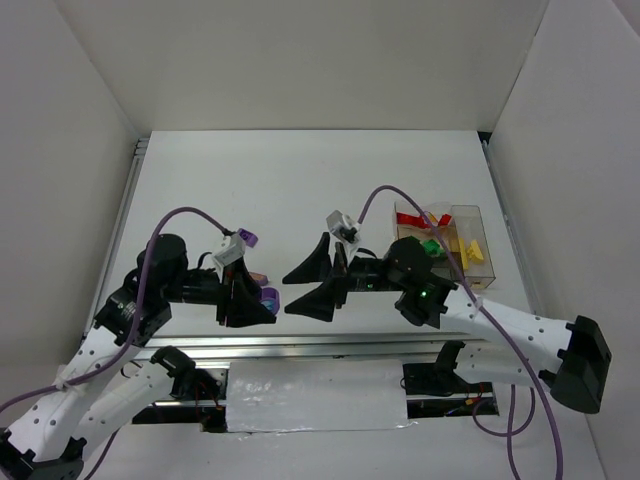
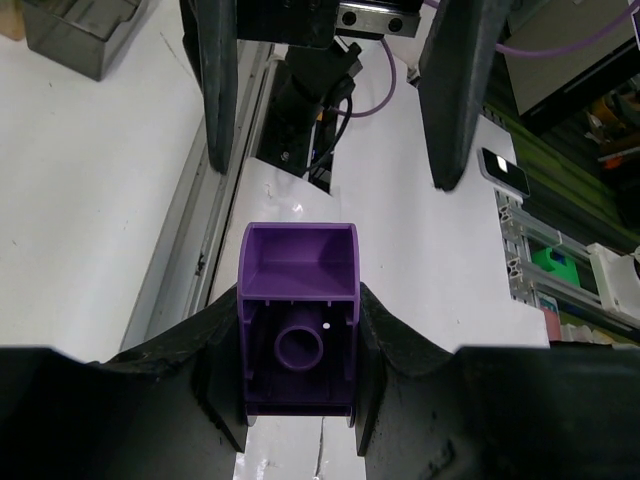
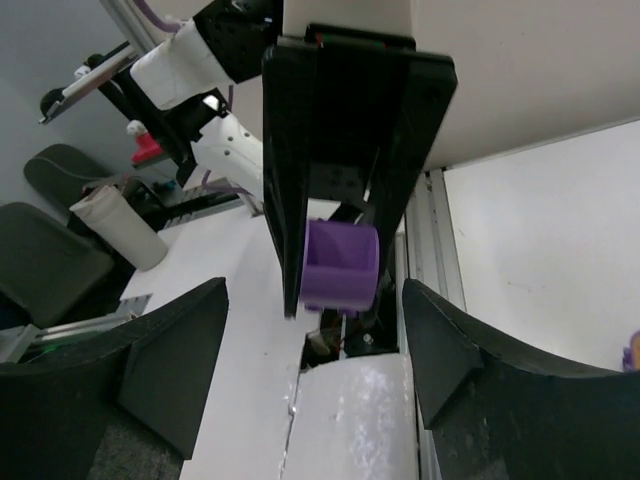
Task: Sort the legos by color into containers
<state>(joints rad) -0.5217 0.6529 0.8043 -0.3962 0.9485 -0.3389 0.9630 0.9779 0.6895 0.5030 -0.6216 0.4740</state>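
Note:
My left gripper (image 1: 262, 305) is shut on a purple lego (image 1: 268, 297), held off the table near the front edge. In the left wrist view the lego (image 2: 298, 260) sits hollow side up between the pads (image 2: 215, 370). My right gripper (image 1: 308, 281) is open and empty, pointing left at the lego, with one finger on each side just short of it. In the right wrist view the lego (image 3: 340, 265) hangs between the left gripper's black fingers (image 3: 285, 180). The clear containers (image 1: 470, 215) stand at the right and hold red (image 1: 410, 218), green (image 1: 432, 247) and yellow (image 1: 465, 248) legos.
An aluminium rail (image 1: 330, 345) and a taped white sheet (image 1: 315, 395) run along the table's front edge below both grippers. White walls close in the table on three sides. A smoky bin corner (image 2: 75, 35) shows in the left wrist view. A purple scrap (image 3: 632, 352) sits at the right wrist view's edge.

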